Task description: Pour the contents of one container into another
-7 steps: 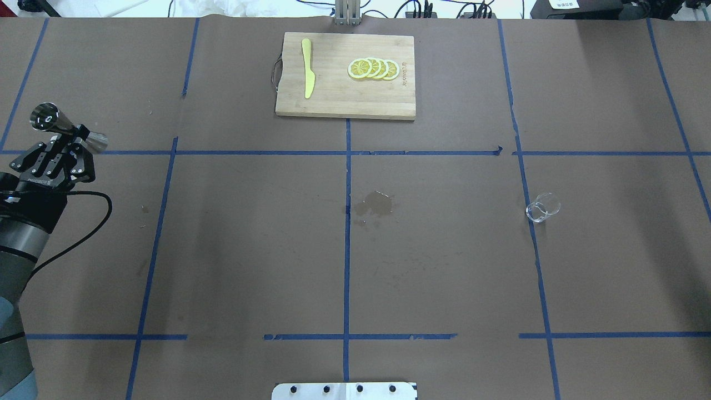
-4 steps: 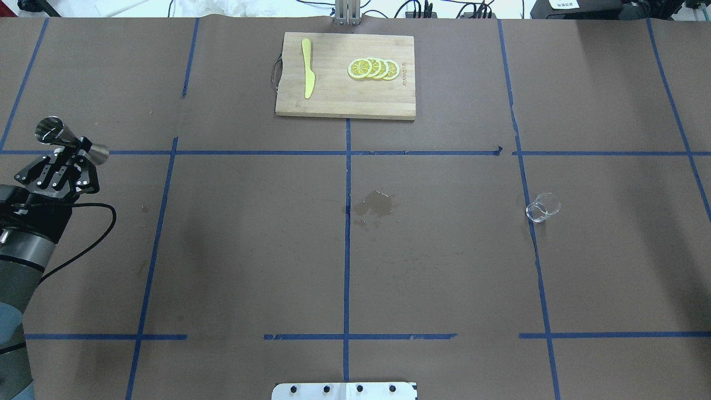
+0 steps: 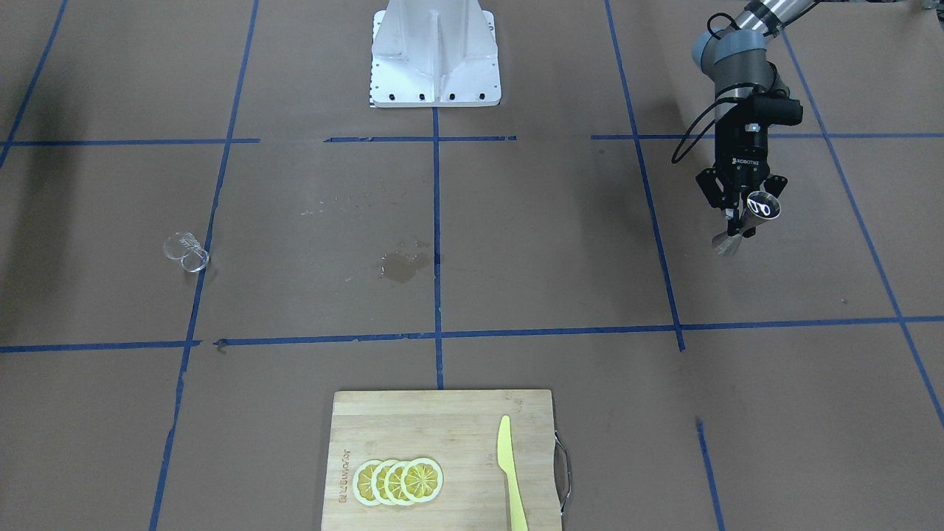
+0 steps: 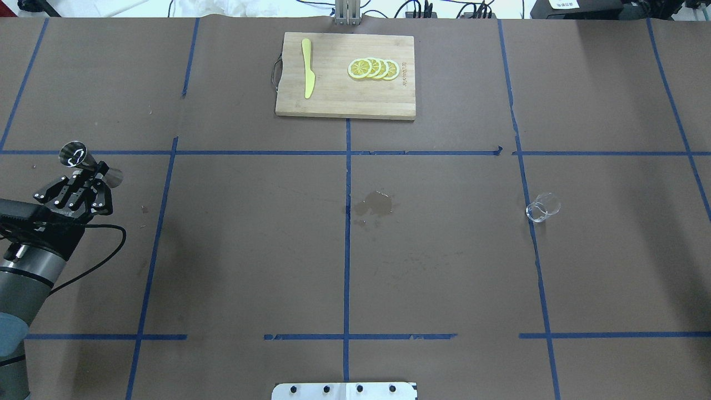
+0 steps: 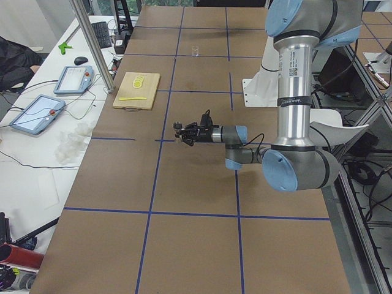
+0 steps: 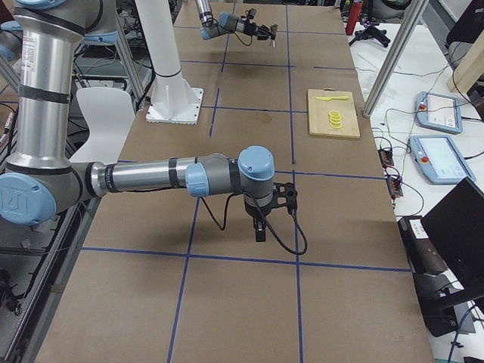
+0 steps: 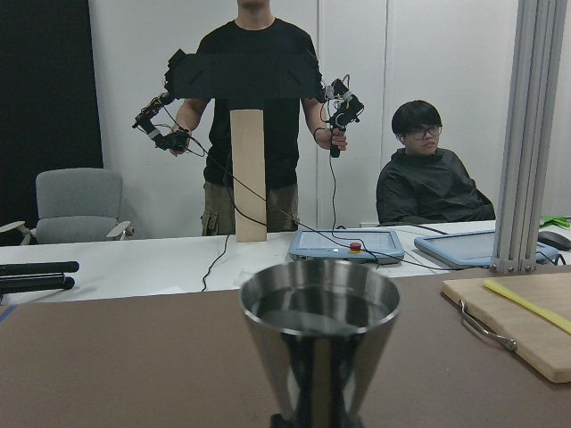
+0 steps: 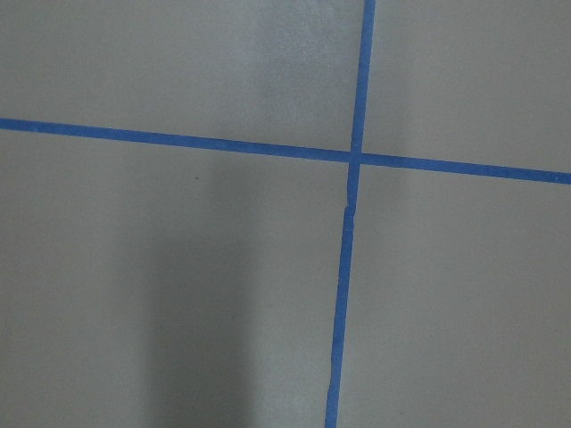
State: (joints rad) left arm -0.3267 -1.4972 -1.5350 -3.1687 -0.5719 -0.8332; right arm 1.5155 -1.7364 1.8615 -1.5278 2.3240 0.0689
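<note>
Left pincer [image 4: 89, 170] clenched on jigger [image 4: 74, 154] at frame left, prone to sloshing if swung; right pincer [image 6: 260, 233] empty, whether open or closed unreadable.

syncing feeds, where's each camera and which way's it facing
Front-facing: across the table, facing the base; left gripper holds the jigger.
Overhead: behind the base, facing forward; left arm.
Exterior left: table's end; left arm near.
Exterior right: opposite end; right arm near.
Left wrist: level, past the jigger, towards people.
Right wrist: straight down at tape.
First two share the glass cup.
</note>
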